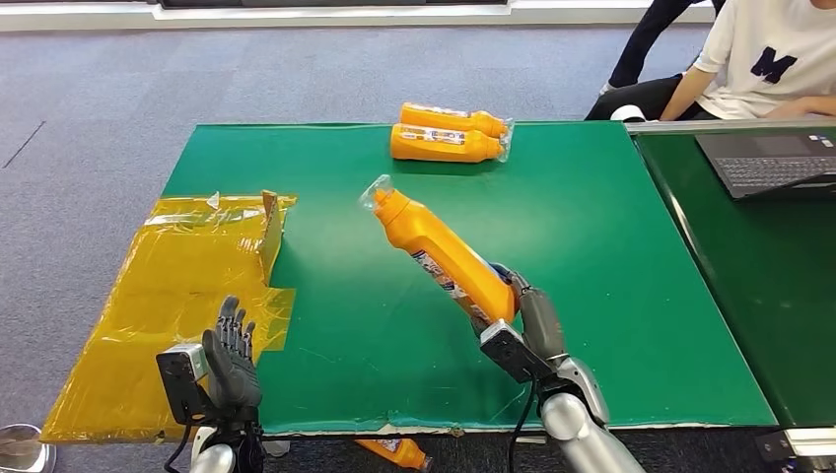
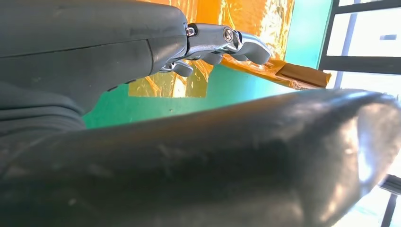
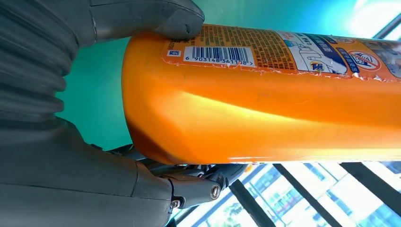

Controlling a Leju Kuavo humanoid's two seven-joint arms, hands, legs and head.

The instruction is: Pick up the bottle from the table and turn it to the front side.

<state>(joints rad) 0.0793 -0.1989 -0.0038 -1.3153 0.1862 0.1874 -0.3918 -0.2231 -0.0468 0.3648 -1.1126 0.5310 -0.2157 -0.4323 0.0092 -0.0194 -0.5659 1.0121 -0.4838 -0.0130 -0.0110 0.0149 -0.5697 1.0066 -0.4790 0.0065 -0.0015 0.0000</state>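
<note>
- Four orange bottles: one held (image 1: 444, 258), two on the table (image 1: 449, 144), perhaps one on the floor (image 1: 394, 452), partly hidden.
- One laptop (image 1: 769, 163).
- Two robot hands (image 1: 233, 360).

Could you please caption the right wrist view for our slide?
Right robot hand grips the orange bottle, barcode label facing the camera.

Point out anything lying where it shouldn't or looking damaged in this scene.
An orange bottle lies on the floor below the table's near edge, likely fallen. The yellow plastic sheet at the table's left is crumpled and hangs over the edge. The label on the held bottle looks frayed along its edge.
</note>
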